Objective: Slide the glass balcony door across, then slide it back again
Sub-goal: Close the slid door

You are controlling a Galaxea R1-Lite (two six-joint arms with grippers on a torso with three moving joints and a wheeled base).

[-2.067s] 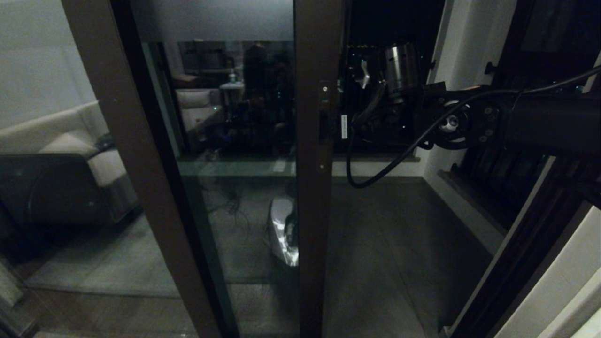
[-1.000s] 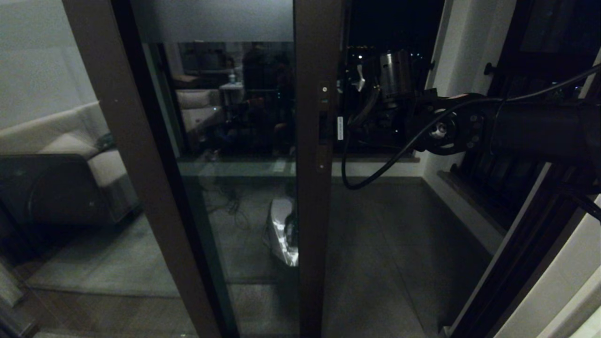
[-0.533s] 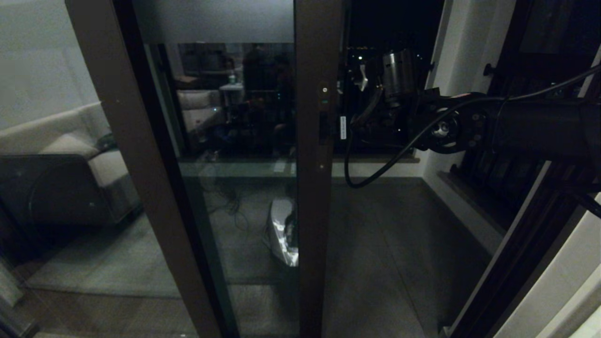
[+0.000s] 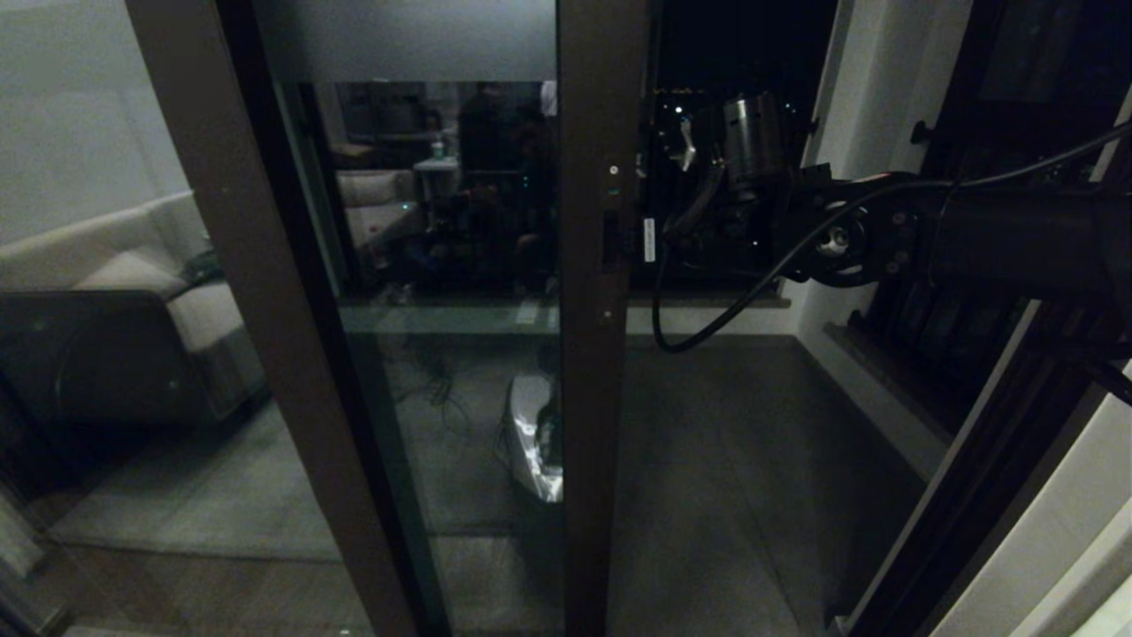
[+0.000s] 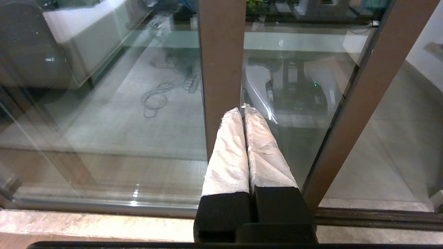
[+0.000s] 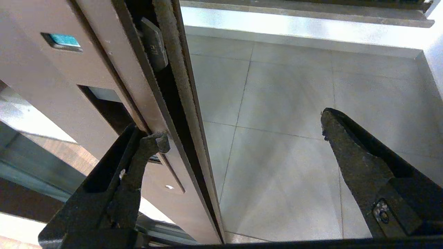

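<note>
The glass balcony door [image 4: 495, 310] is showing a dark brown frame and a pale frosted strip along its top edge, with a small teal mark above the handle slot [image 6: 104, 107]. The left gripper [image 5: 243, 110] fingers are wearing white wrapping over black bases; the right gripper [image 6: 242, 128] is showing worn black fingers against the pale grey tiled floor [image 6: 287, 121].

Your right gripper [image 6: 242, 128] stands wide open at the leading edge of the glass balcony door [image 4: 591, 354]; one finger [image 6: 138, 159] touches the upright at the recessed slot handle [image 6: 104, 110], so you have no room at nine o'clock. From twelve to three o'clock the tiled balcony floor [image 4: 734, 460] lies open. In the head view the white wall [image 4: 849, 115] and the black-barred window [image 4: 937, 336] close off three o'clock. Your left gripper [image 5: 244, 110], fingers pressed together, faces a brown upright [image 5: 221, 69] just ahead.
</note>
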